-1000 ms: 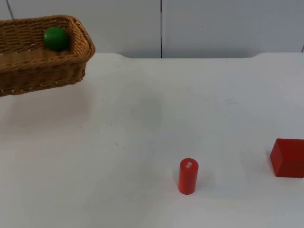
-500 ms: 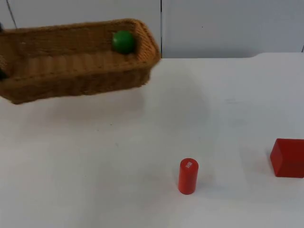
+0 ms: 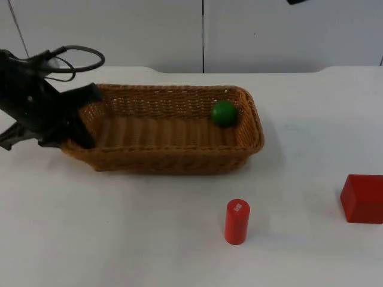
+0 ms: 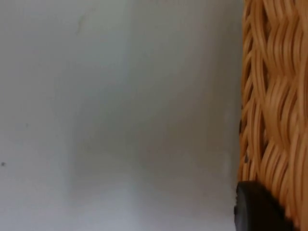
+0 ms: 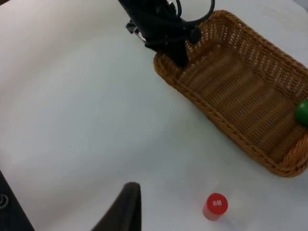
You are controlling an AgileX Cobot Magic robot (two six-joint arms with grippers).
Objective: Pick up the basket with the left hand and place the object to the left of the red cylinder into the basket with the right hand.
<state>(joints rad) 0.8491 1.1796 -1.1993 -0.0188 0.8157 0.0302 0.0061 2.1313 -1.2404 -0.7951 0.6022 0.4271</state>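
Basket on the white table, my left gripper clamped on its short end wall, green ball inside.

White table top [image 3: 149, 239] running back to the grey partition wall [image 3: 119, 30]. From the left: my left gripper [image 3: 81, 122] grips the end wall of the wicker basket [image 3: 161, 158], one finger inside, one outside; in the left wrist view its weave [image 4: 274, 96] sits right against my fingertip. The basket lies lengthwise across the table. The green ball [image 3: 224, 113] rests in its far end, well apart from that gripper. Red cylinder [image 3: 237, 222] stands upright in front of the basket. Red block [image 3: 362, 198] at the right edge. My right gripper [image 5: 126, 207] hangs above the table; whether it is open I cannot tell.
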